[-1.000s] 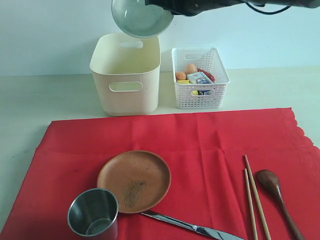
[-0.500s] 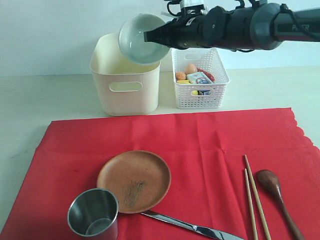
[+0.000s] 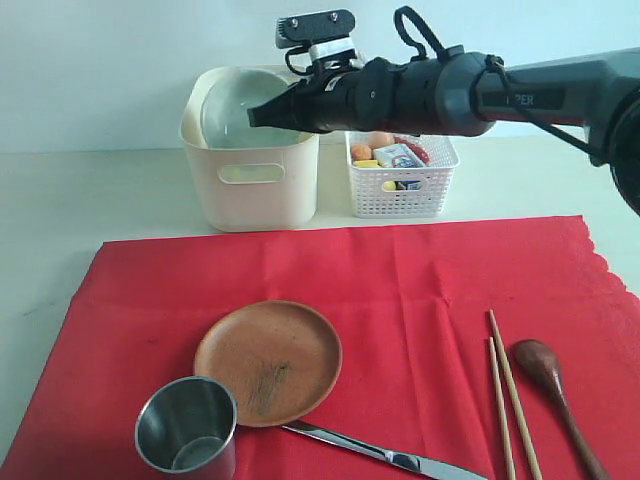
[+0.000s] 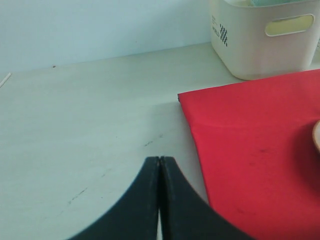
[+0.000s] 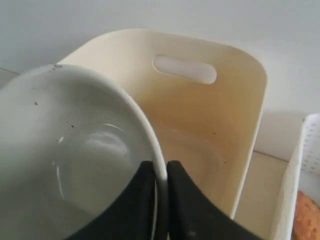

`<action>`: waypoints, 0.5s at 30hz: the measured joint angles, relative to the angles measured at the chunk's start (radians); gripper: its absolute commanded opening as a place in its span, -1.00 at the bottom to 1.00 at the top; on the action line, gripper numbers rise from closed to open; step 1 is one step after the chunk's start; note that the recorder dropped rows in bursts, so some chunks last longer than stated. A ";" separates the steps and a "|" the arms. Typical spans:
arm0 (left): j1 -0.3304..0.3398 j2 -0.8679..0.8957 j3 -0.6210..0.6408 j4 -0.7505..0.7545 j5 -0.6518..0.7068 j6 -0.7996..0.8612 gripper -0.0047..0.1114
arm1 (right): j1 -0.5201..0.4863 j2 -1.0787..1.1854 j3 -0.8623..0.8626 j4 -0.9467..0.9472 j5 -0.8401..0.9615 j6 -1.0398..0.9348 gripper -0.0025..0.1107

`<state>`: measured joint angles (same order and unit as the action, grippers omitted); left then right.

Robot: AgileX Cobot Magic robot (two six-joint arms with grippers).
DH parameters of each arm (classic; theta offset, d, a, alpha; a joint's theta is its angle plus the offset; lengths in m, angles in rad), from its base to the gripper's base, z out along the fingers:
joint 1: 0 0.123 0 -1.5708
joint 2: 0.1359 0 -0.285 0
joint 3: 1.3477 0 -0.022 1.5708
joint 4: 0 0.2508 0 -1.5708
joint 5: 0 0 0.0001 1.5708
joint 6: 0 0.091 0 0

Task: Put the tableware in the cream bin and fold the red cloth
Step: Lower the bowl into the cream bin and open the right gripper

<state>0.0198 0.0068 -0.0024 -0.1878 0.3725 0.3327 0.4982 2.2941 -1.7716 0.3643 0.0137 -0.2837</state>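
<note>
Bowl point(image 3: 236, 108), hard, slick and likely breakable, hangs tilted in the mouth of the cream bin point(image 3: 250, 200), pinched at its thin rim by the right claw point(image 5: 161, 169), perhaps not yet touching bottom; the left claw point(image 4: 159, 164) sits closed.

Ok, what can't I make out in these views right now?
- Cream bin floor: bin wall hides it in exterior view, bowl covers much in right wrist view.
- Knife, chopsticks, spoon ends: cut off by exterior view's bottom edge.
- White basket contents: too small, partly behind right arm.
</note>
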 measured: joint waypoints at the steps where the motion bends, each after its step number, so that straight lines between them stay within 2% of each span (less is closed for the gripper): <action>1: 0.000 0.000 0.000 0.000 0.000 0.000 -0.92 | -0.002 0.005 0.000 0.000 0.005 0.000 -0.51; 4: 0.000 0.000 0.000 0.000 0.000 0.000 -0.92 | -0.002 0.011 0.000 0.000 0.020 -0.002 -0.23; 7: 0.000 0.000 0.000 0.000 0.000 0.000 -0.92 | -0.002 0.011 -0.004 0.000 0.034 -0.011 -0.05; 10: 0.000 0.000 0.000 0.000 0.000 0.000 -0.92 | -0.002 -0.001 -0.004 0.000 0.070 -0.044 0.02; 15: 0.000 0.000 0.000 0.000 0.000 0.000 -0.92 | -0.002 -0.092 -0.004 0.000 0.168 -0.064 0.02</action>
<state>0.0198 0.0068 -0.0024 -0.1878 0.3725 0.3327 0.4964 2.2023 -1.7760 0.3643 0.1821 -0.3482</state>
